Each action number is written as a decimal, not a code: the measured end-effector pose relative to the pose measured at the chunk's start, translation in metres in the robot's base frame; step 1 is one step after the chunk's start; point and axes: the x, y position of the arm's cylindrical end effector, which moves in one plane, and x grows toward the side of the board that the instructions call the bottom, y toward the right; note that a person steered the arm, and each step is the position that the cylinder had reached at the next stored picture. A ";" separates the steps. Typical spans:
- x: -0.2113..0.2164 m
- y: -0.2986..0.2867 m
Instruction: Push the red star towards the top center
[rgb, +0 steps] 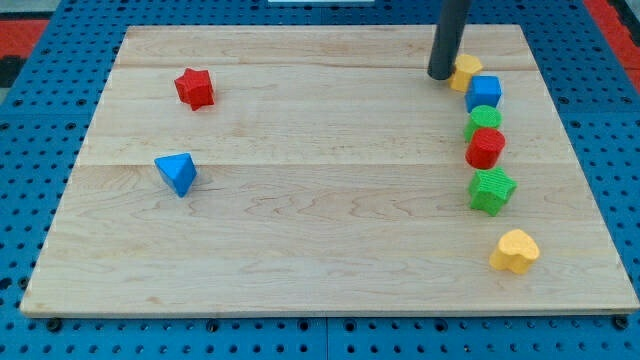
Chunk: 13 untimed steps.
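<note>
Camera view: my tip (441, 74) rests on the wooden worktop (320, 250) near the view's top right, touching or just beside a yellow block (466, 71) at the head of a column of blocks. There are no jaws on this arm, only the dark rod, so nothing is open or clamped. The red star (195, 88) sits well apart from the tip, far toward the view's left and slightly lower, in the upper-left part of the board. A push toward the top center would likely need the tip to cross the board and come in on the star's left side, then drive it to the view's right and a little up. The board between tip and star looks bare. A blue triangular block (177, 173) lies below the star, off that line. Down the right edge run a blue cube (485, 92), a green block (484, 119), a red block (485, 148), a green star (491, 190) and a yellow heart (515, 251).
</note>
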 end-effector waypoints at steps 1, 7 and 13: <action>-0.005 0.002; 0.085 -0.215; 0.029 -0.356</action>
